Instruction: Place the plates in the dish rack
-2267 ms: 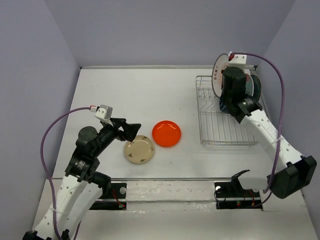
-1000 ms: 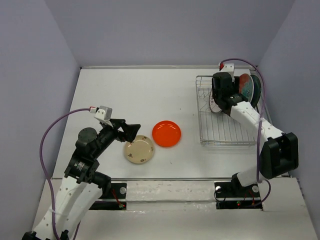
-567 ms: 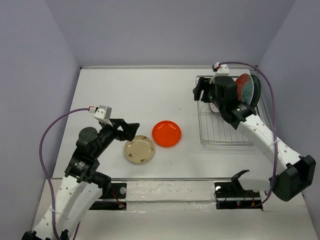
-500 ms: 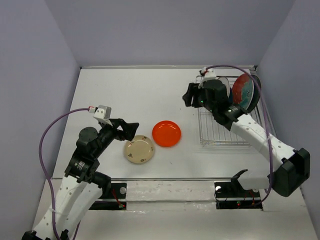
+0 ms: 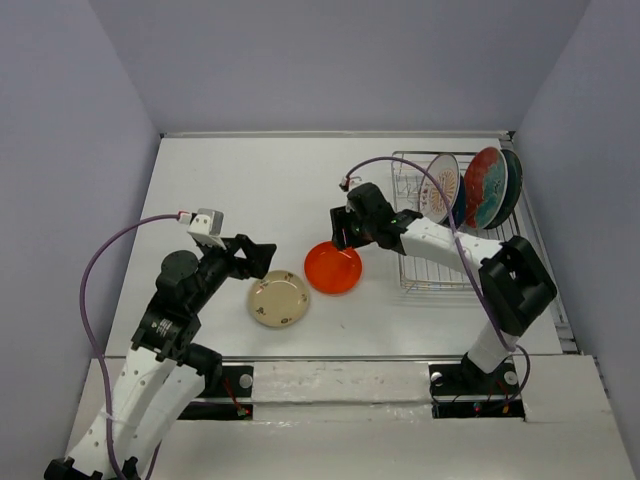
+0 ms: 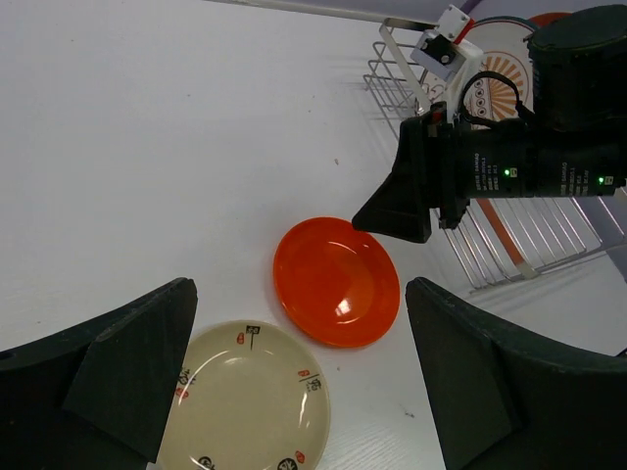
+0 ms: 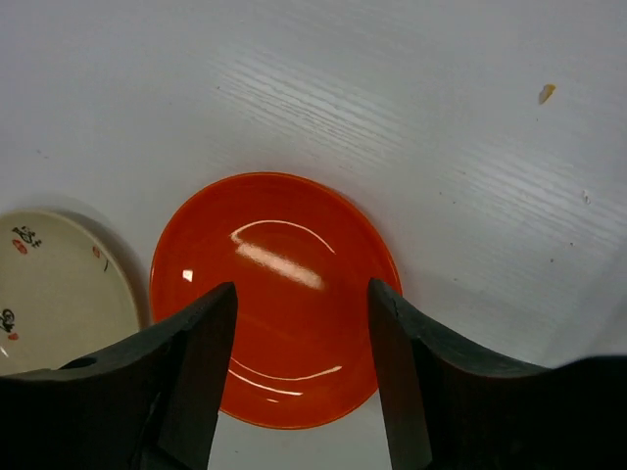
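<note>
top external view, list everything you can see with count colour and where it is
orange-red plate: one, plain orange-red, flat on the table, mid-table
cream plate: one, cream with small marks, flat, just left of the orange-red plate
sunburst plate: one, white with orange rays, upright at the rack's far end
dark blue plate: one, only an edge shows, behind the sunburst plate
floral plate: one, red-rimmed teal, upright, right of those
teal-grey plate: one, dark, upright behind the floral plate
dish rack: one, silver wire, right side
table: one, white
cables: two, purple, one per arm
left claw: open, by the cream plate
right claw: open, over the orange-red plate
</note>
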{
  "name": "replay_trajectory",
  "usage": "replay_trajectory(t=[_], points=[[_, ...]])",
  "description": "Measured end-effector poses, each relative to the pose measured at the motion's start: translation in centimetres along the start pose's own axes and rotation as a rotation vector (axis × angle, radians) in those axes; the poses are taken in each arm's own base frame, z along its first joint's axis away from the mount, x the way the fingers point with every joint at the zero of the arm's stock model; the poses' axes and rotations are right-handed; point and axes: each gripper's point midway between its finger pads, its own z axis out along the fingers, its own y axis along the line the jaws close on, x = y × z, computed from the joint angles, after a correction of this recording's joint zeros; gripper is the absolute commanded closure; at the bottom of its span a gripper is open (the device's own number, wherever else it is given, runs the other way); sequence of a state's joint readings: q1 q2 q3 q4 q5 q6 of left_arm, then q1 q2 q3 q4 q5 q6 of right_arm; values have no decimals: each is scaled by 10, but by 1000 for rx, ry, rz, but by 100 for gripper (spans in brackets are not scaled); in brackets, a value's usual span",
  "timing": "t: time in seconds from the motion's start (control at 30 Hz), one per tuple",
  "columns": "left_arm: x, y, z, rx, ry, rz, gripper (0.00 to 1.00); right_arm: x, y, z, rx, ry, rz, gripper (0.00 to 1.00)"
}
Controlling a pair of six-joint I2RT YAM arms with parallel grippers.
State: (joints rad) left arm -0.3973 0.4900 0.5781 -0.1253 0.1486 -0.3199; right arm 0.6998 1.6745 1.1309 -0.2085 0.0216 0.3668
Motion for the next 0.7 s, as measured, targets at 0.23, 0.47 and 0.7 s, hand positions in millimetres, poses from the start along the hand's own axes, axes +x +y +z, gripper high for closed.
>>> replay_trajectory(t=[0.23,0.47,0.7], points=[[0,0,0,-1,-1,0,1,1,-10,7,-8,108,-160,35],[-1,1,0,0,-1,-1,1,25,-43,13,-2,254,-197,36],[0,0,0,2,0,-1,1,55,-44,29,-124,387,-238,40]])
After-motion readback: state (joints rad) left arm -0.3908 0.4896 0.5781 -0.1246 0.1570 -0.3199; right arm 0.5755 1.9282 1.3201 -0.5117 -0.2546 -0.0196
